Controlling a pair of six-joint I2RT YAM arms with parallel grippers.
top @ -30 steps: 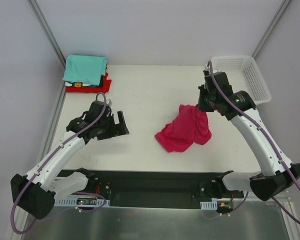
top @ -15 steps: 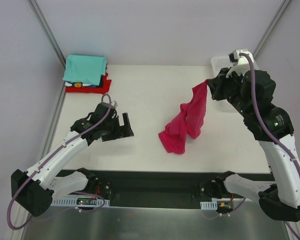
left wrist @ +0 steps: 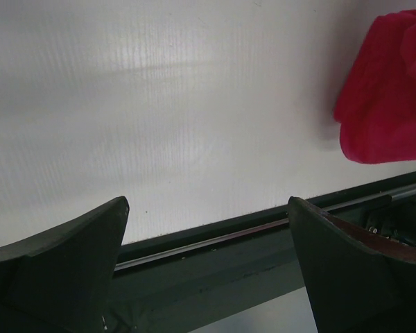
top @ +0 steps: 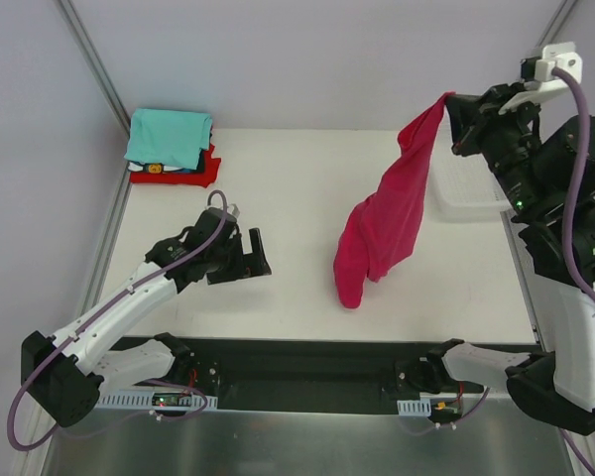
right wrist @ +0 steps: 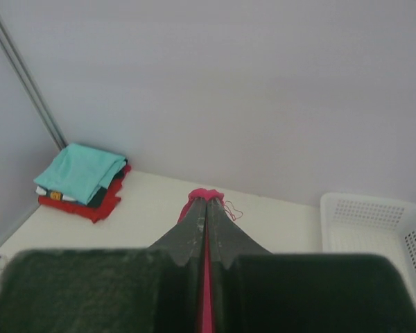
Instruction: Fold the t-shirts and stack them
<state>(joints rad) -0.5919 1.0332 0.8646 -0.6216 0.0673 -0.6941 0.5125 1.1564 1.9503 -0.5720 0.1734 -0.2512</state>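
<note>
1. Right claw (top: 454, 109) rises from low over the table (top: 278, 188) to high at the far right.
2. Magenta-pink t-shirt (top: 382, 218) goes from a crumpled heap on the table to a long hanging drape, lower end down near the table.
3. Left claw (top: 250, 256) creeps right, nearer the shirt's lower end.
4. White basket (top: 466, 193) is now mostly hidden behind the right arm.
</note>
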